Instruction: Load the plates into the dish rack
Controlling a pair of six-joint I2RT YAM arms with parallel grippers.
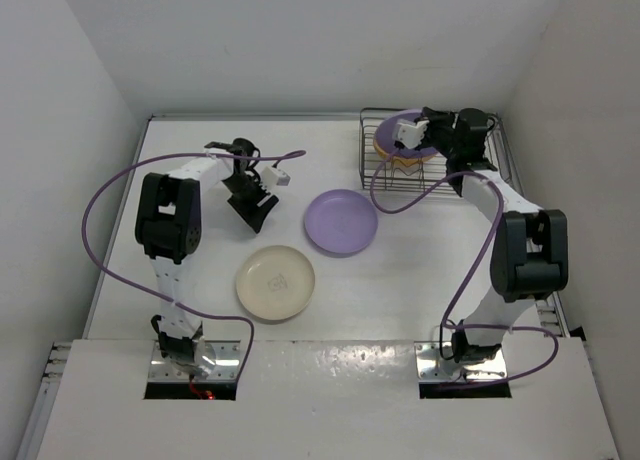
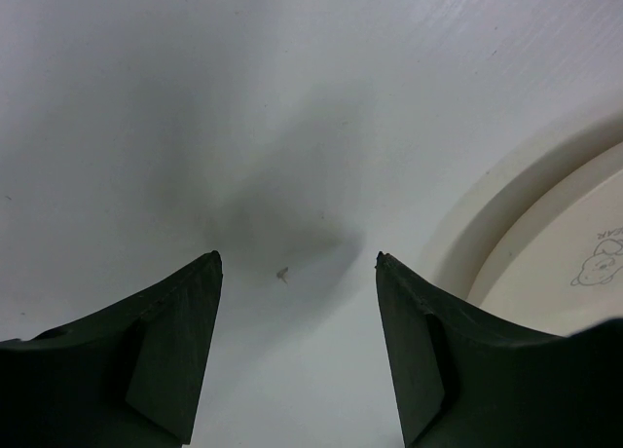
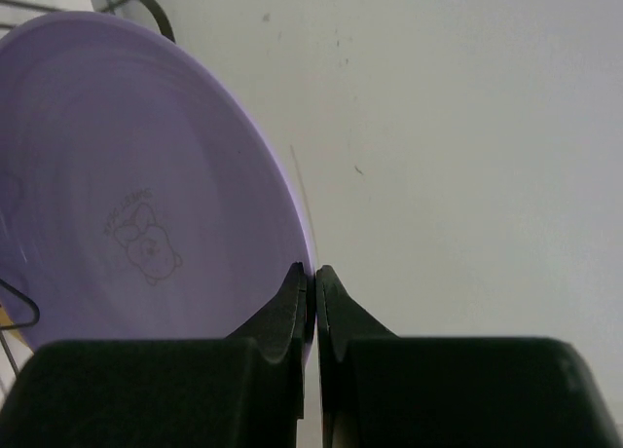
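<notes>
My right gripper point(image 3: 313, 271) is shut on the rim of a lavender plate point(image 3: 127, 175) and holds it over the dish rack point(image 1: 372, 170) at the back right. A yellow-orange plate point(image 1: 405, 164) lies in the rack under the held plate point(image 1: 385, 135). A second lavender plate point(image 1: 341, 221) sits flat mid-table. The cream plate point(image 1: 275, 282) lies nearer the front. My left gripper point(image 2: 297, 263) is open above bare table, with nothing between its fingers, and the cream plate's rim point(image 2: 555, 263) is just to its right.
White walls close in the table at the back and on both sides. The rack's dark wire point(image 3: 146, 5) stands close to the back wall. Purple cables loop from both arms down to their bases at the near edge.
</notes>
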